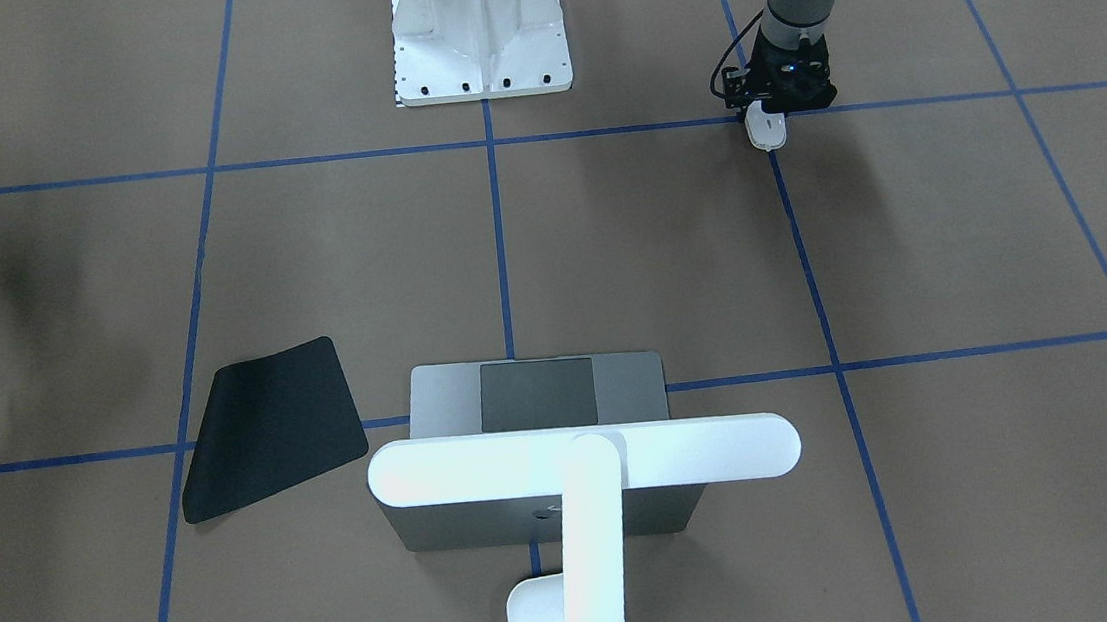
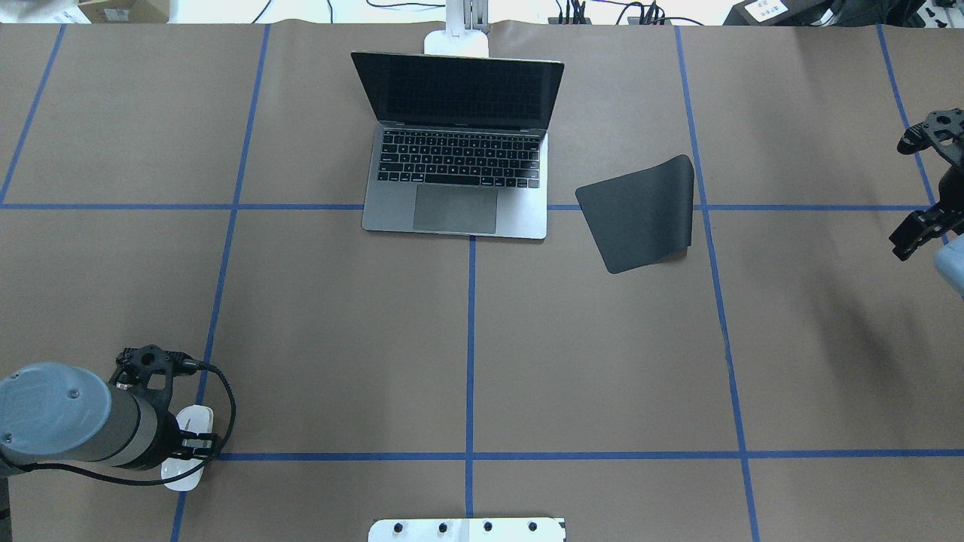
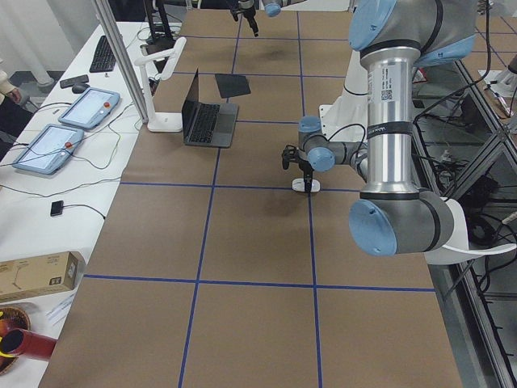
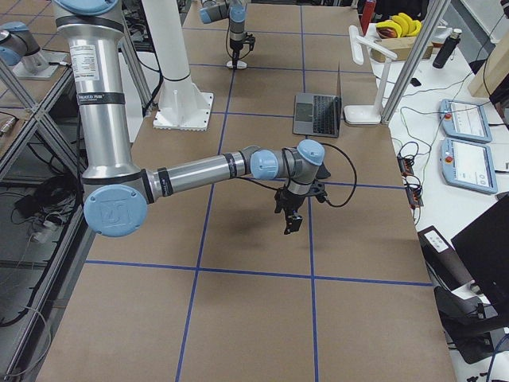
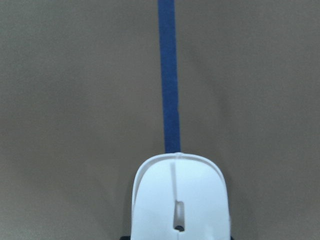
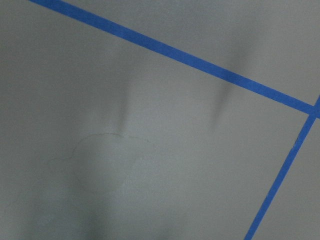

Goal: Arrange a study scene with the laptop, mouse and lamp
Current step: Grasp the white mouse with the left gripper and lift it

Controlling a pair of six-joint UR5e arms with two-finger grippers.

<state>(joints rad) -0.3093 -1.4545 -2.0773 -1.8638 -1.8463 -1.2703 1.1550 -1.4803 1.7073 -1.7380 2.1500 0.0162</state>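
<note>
1 mouse (image 1: pixel 765 127) sits right under L jaws.

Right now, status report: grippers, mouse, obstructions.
Left gripper shut on mouse. Right gripper aloft, empty, jaws unreadable. Black mat beside open laptop, edge curled.

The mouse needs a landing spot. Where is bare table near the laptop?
Bare: the wide stretch between laptop and white bracket, and the table on the laptop's side away from the black mat. The mat itself carries nothing. Crowded: behind the laptop, where the lamp stands.
</note>
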